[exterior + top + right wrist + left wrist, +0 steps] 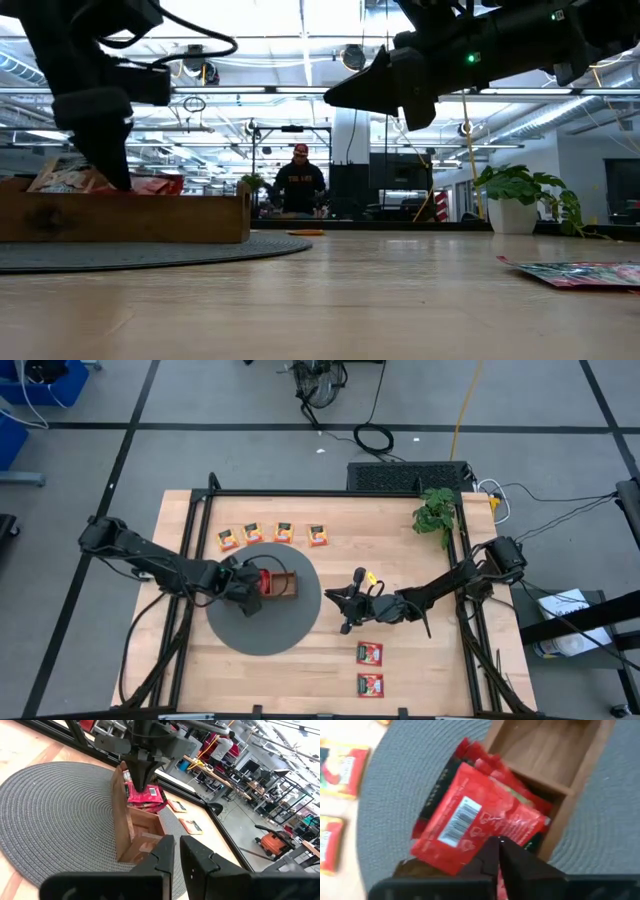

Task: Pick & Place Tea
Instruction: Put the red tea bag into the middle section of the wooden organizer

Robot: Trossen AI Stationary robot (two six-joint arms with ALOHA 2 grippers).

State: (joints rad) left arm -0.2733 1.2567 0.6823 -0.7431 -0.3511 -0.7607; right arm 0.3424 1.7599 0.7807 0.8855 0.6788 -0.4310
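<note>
Tea: red packets (480, 822) were heaped in the middle compartment of the wooden tray (285, 586) on the grey mat (262, 635). My left fingers (499, 851) were pressed together, their tips down on the top packet. My right fingers (175, 851), pressed together on nothing, hung beside the mat. Four orange-yellow packets (272, 534) and two red-green packets (370, 668) lay on the desk (400, 560).

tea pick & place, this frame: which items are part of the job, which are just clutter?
Job:
- red tea packets in the wooden tray, left gripper shut on the top one
- four orange packets along the far edge
- two red packets at the near edge
- right gripper, shut, waiting mid-table

Lying about:
- grey round mat
- potted plant
</note>
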